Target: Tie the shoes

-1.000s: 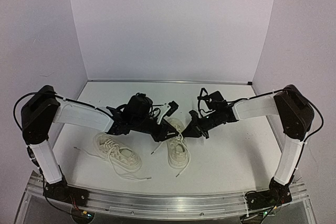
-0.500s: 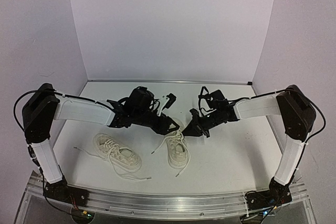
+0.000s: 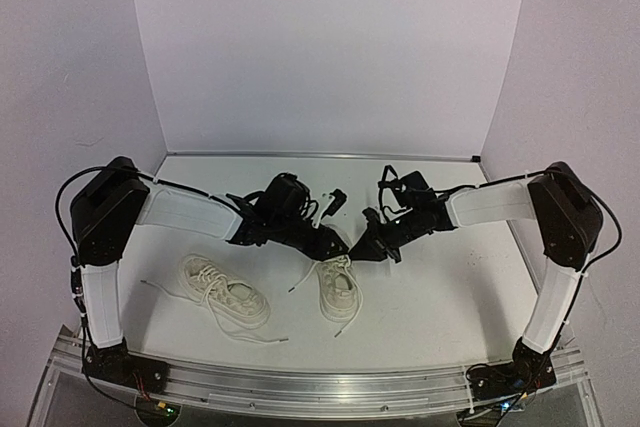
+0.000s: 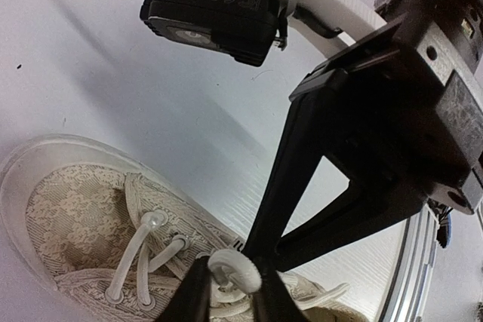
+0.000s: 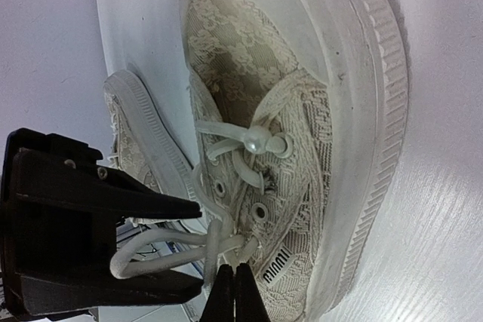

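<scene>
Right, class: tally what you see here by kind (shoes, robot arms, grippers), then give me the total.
Shoes: 2
Arms: 2
Grippers: 2
Total: 6

Lace loop [image 4: 235, 268] within left claw [image 4: 232, 289]
</scene>
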Available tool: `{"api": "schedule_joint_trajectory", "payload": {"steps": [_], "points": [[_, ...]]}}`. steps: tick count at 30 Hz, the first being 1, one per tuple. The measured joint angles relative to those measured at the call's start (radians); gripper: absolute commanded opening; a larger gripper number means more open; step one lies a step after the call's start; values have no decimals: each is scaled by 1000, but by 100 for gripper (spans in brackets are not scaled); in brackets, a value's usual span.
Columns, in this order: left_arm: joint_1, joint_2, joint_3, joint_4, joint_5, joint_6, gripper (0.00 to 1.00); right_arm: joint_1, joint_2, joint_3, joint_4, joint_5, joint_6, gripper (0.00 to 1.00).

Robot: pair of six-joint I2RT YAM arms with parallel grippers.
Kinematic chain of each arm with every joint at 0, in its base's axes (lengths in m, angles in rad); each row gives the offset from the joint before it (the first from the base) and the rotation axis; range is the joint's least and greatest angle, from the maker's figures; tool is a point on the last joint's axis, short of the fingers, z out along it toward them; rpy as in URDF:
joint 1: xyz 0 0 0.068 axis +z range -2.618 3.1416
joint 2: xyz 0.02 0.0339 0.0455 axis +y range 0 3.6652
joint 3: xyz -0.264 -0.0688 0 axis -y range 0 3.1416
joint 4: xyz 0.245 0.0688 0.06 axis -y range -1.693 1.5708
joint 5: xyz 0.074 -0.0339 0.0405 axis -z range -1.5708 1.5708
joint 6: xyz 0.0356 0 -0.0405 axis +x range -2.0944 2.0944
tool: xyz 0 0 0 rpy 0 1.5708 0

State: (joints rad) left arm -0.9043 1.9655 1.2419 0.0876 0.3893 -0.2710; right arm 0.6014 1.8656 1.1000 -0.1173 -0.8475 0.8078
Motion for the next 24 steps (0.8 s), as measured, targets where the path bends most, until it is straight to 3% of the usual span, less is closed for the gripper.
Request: {"api": "schedule_joint_trajectory", "payload": {"steps": [3, 24], "points": [[0, 0, -1, 8, 6, -9, 0, 0, -8, 0, -8, 7, -4, 0], [26, -130, -159, 51, -70, -25, 0, -30, -161, -124, -83, 122, -30, 0]]}}
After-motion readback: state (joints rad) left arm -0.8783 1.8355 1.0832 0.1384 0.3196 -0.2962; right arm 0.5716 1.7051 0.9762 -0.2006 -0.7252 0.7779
